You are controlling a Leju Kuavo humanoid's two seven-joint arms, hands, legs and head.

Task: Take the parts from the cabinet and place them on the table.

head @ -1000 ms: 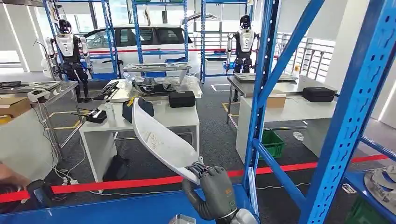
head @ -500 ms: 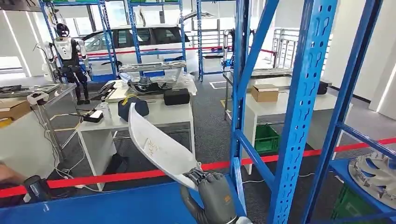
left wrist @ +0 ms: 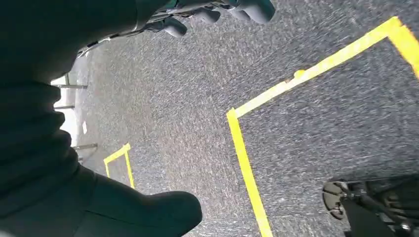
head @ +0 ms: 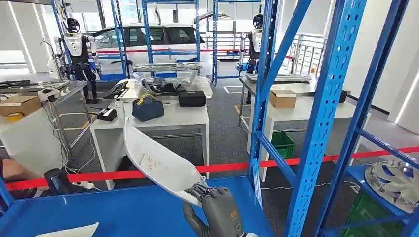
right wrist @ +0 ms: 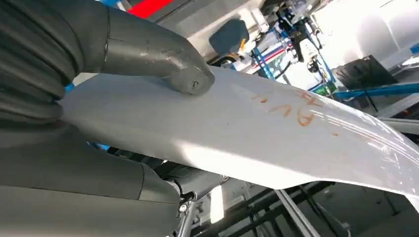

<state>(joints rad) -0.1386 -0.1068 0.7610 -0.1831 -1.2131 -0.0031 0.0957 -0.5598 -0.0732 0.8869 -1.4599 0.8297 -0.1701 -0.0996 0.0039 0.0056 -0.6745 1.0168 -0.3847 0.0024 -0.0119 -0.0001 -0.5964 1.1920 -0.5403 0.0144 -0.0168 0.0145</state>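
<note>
Where hand (head: pixel 216 210) grips, part (head: pixel 153 158) rises.

Big bright workshop, daylight pouring through the windows (head: pixel 10 54) at the back. Blue steel racking (head: pixel 326 113) everywhere, white tables (head: pixel 168 118) on grey carpet (head: pixel 227 133), red barrier tape (head: pixel 296 160) across the middle, and a white car (head: pixel 158 42) parked behind.

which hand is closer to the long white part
Right. The right hand grips the white part by its lower end; the left hand hangs over the floor, away from it.
</note>
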